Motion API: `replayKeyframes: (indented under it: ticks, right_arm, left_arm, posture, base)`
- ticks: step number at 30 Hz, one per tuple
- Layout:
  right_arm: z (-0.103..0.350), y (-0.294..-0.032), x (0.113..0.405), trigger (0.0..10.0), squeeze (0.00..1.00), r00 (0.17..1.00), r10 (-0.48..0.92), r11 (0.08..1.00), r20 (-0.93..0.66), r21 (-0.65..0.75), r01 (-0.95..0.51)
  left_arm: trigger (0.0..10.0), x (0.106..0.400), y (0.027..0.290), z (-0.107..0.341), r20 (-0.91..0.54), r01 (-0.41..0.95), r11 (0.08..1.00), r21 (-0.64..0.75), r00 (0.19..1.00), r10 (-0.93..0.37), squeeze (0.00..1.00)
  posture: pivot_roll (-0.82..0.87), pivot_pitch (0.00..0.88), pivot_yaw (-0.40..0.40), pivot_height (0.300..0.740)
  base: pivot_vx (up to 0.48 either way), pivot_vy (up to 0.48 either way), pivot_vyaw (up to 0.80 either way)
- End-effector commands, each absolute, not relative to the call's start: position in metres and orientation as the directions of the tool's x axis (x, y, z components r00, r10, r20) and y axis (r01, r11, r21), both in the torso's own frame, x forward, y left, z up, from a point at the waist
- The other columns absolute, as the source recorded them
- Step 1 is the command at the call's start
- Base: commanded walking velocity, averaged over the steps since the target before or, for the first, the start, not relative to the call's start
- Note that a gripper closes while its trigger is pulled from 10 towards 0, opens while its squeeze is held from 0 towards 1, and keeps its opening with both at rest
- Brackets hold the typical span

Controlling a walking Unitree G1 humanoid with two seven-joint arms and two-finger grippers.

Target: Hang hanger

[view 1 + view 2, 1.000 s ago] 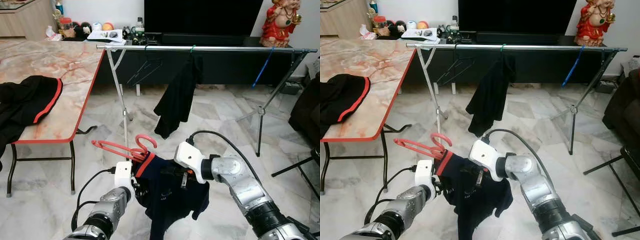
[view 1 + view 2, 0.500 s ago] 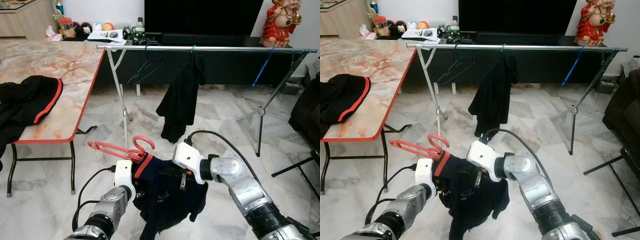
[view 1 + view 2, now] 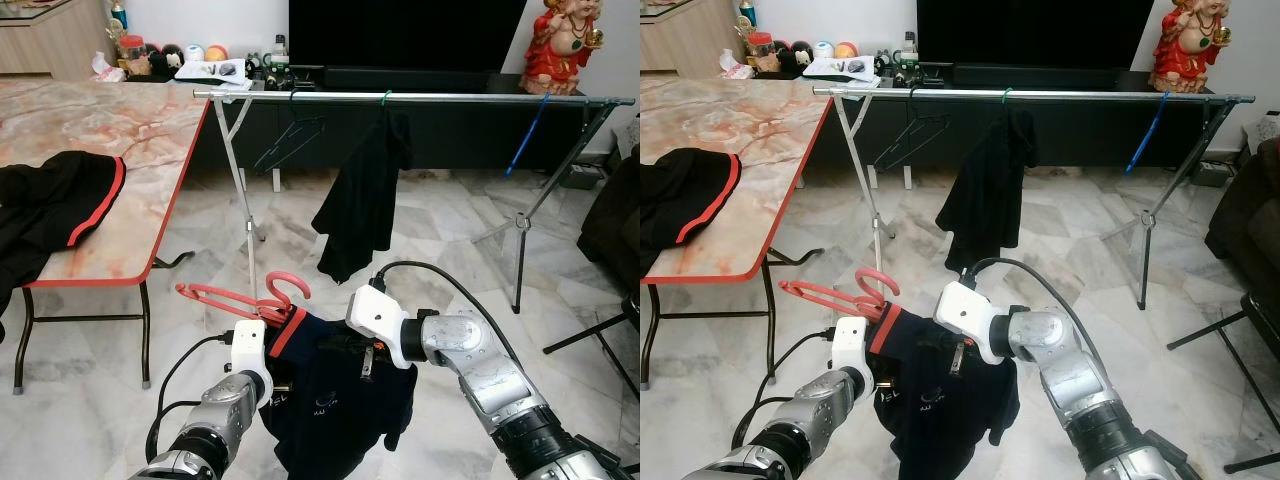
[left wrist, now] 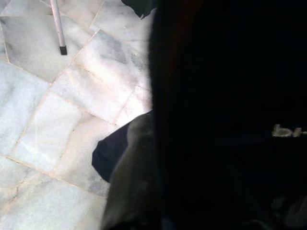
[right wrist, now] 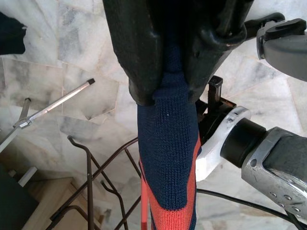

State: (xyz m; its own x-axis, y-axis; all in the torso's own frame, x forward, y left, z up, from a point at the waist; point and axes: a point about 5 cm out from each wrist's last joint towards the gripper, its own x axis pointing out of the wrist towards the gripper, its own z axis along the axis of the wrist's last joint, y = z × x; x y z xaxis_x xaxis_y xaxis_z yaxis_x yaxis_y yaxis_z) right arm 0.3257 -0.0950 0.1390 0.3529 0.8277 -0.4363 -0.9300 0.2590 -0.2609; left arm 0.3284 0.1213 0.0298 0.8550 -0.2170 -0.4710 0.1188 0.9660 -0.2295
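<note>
Hanger, red, one: you have it low and centre-left in the left eye view, hook curled upward, one arm sticking out to the frame's left, the other buried in a navy garment with a red collar.

Right pincer: in the right wrist view your two black fingers are pressed together on the navy knit collar band, the red trim running on past the tips. In the eye views it sits at lower centre, at the garment's upper edge.

Left pincer: lower left of centre, just under the red collar, up against the cloth. You cannot tell how its fingers stand; the left wrist view is mostly dark fabric with a pale bit of lettering.

Garment: hangs from both pincers toward the bottom edge, above the marble floor.

Clothes rail: metal, folding, across the upper frame, well apart from the hanger. It carries a bare black hanger, a black garment on a green hook, and a blue hanger.

Table: marble-patterned, red-edged, at upper left; a black-and-red garment lies on it.

Red figurine: top right.
</note>
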Motion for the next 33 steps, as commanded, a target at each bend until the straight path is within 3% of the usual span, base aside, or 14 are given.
replayKeyframes:
  ticks: [1, 16, 28, 33]
  right_arm:
    - [0.143, -0.096, 0.326, 10.0, 0.0, 0.365, 0.831, 0.269, -0.42, -0.271, -0.924]
    - [0.131, -0.108, 0.327, 10.0, 0.0, 0.394, 0.781, 0.283, -0.484, -0.289, -0.915]
    - [0.104, -0.146, 0.312, 10.0, 0.0, 0.333, 0.687, 0.209, -0.646, -0.263, -0.942]
    - [0.103, -0.172, 0.317, 10.0, 0.0, 0.392, 0.639, 0.278, -0.662, -0.276, -0.92]
  left_arm:
    - [0.0, 0.328, 0.123, 0.03, -0.466, 0.132, 0.967, -0.219, 0.856, -0.223, 0.0]
    - [0.0, 0.327, 0.126, 0.029, -0.47, 0.157, 0.969, -0.192, 0.852, -0.232, 0.0]
    - [0.0, 0.324, 0.141, 0.025, -0.489, 0.123, 0.978, -0.171, 0.851, -0.192, 0.0]
    - [0.0, 0.321, 0.143, 0.021, -0.506, 0.128, 0.978, -0.166, 0.84, -0.196, 0.0]
  posture:
    - [0.04, 0.074, -0.039, 0.74]
    - [0.04, 0.075, -0.037, 0.74]
    - [0.04, 0.081, -0.039, 0.74]
    - [0.04, 0.083, -0.039, 0.74]
  base:
    - [0.0, 0.0, 0.0]
    - [0.0, 0.0, 0.0]
    - [0.0, 0.0, 0.0]
    - [0.0, 0.0, 0.0]
